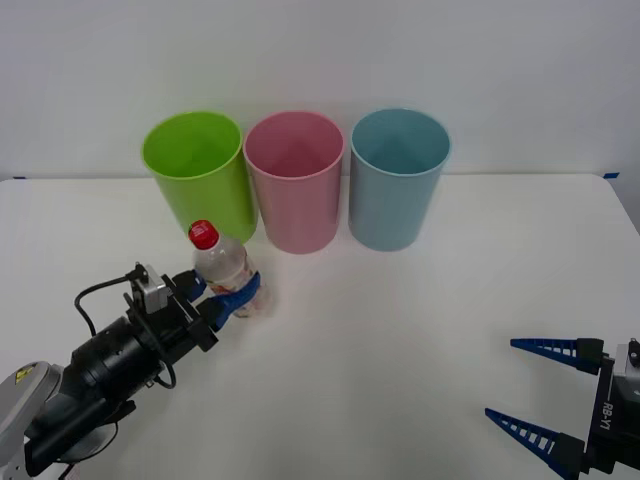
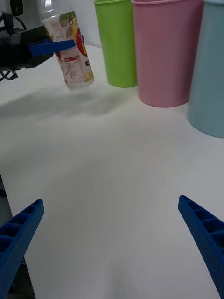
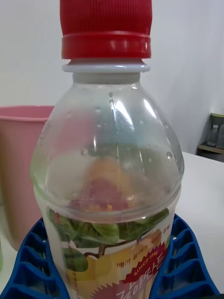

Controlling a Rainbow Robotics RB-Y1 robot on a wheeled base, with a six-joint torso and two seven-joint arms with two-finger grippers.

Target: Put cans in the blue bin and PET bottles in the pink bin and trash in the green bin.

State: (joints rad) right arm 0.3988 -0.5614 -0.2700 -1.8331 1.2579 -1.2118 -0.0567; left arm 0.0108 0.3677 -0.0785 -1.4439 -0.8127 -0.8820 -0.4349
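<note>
Here we saw the white worktop (image 1: 400,330) filling most of the front frame, with three tall bins standing in a row across its upper middle. The green bin (image 1: 200,175) stood at the left of the row, the pink bin (image 1: 297,182) in the middle just beside it, and the blue bin (image 1: 397,180) at the right. At the lower left we saw the left tool (image 1: 228,295) clamped on the PET bottle (image 1: 228,272), its blue fingers (image 3: 28,261) pressed against both sides of the labelled body. The bottle sat in front of the green bin, red cap (image 1: 203,234) uppermost, leaning slightly. In the right wrist picture it appeared at the upper left, lifted clear of the worktop with a shadow beneath it, tilted, and near the green bin. At the lower right corner of the front frame we saw the right tool (image 1: 532,388) above the worktop, its fingers spread wide and holding nothing, well apart from the bins and the bottle.
</note>
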